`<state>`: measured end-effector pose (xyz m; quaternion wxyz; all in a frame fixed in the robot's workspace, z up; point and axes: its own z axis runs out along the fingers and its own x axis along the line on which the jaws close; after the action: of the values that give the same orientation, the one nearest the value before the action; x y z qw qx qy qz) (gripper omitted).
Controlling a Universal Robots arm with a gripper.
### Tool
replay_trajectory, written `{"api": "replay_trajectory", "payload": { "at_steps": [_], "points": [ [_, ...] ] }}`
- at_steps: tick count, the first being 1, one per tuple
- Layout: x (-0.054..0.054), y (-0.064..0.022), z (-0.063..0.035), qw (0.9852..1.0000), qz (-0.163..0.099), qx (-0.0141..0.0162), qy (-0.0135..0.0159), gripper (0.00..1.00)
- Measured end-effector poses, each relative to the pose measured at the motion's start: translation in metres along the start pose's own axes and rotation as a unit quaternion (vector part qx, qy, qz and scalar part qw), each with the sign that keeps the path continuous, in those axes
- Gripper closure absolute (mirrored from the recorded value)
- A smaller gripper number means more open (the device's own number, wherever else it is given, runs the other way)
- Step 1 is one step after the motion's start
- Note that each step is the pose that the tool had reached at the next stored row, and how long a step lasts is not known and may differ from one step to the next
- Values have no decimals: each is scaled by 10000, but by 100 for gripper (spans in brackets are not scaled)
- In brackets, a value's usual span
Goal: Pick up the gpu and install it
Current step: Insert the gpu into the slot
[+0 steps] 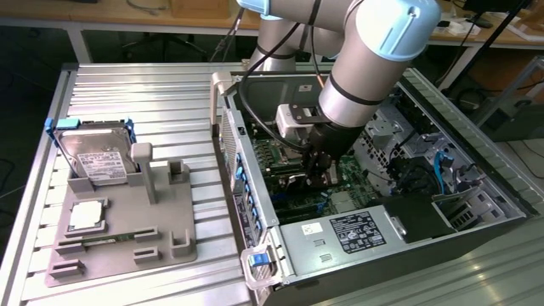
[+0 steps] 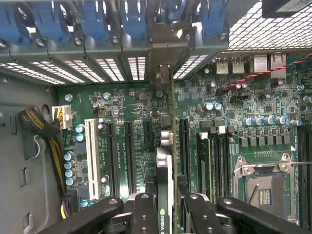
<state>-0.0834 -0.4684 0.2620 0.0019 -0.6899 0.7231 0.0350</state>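
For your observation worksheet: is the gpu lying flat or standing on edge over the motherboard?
On edge: the gpu appears as a thin strip between the jaws, above the motherboard.

You get the graphics card (image 2: 165, 165) edge-on, so its broad faces and the slot beneath it are hidden, and its gripped end runs off the picture's edge along with most of the gripper (image 2: 168, 197) fingers. In the exterior view the arm (image 1: 365, 70) is cut off by the top edge and blocks your look at the gripper's tips inside the computer case (image 1: 255, 191). The print on the hard drive (image 1: 95, 153) label is too small to read.
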Motion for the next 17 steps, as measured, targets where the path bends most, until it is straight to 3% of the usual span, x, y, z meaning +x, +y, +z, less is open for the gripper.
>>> {"api": "replay_trajectory", "payload": {
  "at_steps": [9, 17],
  "points": [
    [2, 6, 1, 10000, -1, 1, -2, 73],
    [24, 6, 0, 10000, 1, 2, 18, 73]
  ]
}}
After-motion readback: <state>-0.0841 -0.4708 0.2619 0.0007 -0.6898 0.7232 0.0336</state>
